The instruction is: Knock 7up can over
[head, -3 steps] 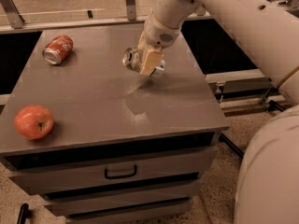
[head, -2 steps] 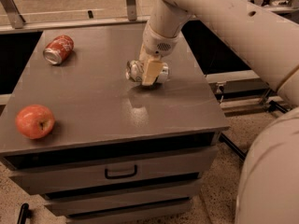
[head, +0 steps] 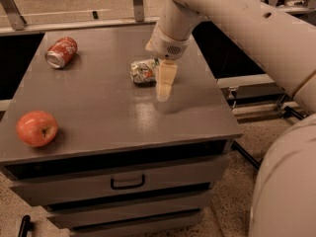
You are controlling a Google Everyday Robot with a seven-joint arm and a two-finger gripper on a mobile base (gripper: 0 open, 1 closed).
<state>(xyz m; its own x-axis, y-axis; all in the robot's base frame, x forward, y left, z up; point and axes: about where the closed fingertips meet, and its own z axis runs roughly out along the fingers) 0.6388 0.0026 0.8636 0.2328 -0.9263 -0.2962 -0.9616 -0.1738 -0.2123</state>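
The 7up can (head: 143, 71), silver-white with green print, lies on its side near the middle of the grey cabinet top (head: 98, 112). My gripper (head: 164, 85) hangs from the arm just to the right of the can, its cream fingers pointing down at the cabinet top. The fingers (head: 166, 78) are right next to the can's end; I cannot tell whether they touch it.
An orange-red soda can (head: 61, 52) lies on its side at the back left. A red apple (head: 36, 128) sits at the front left. The cabinet has a drawer with a black handle (head: 128, 182). My arm's large casing (head: 291, 181) fills the right side.
The gripper has opened and let go of the can, and the can is now plainly seen lying on its side. The view has not shifted.
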